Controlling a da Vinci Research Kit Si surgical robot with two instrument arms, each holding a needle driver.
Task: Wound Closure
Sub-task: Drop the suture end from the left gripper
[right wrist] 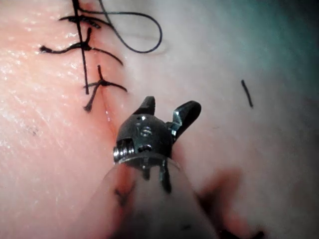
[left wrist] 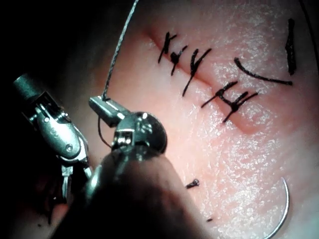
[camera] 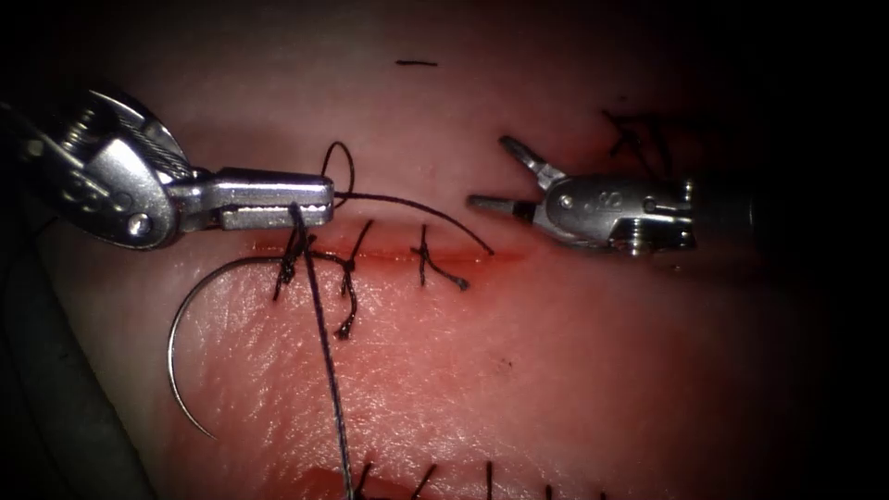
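Observation:
The cut runs across the tissue and carries three knotted stitches. My left tool is above the cut's left end, jaws shut on the dark thread. One strand hangs down the picture. The other curls in a small loop and arcs right to a loose tip over the cut's right end. The curved needle lies on the tissue at the lower left, and neither tool holds it. My right tool stands open and holds nothing, just above the cut's right end. In the wrist views I see the left tool, the needle and the right tool.
A second stitched line runs along the lower edge. A short cut end of thread lies far above the cut, and dark thread marks sit behind the right tool. Red fluid stains the cut's right end.

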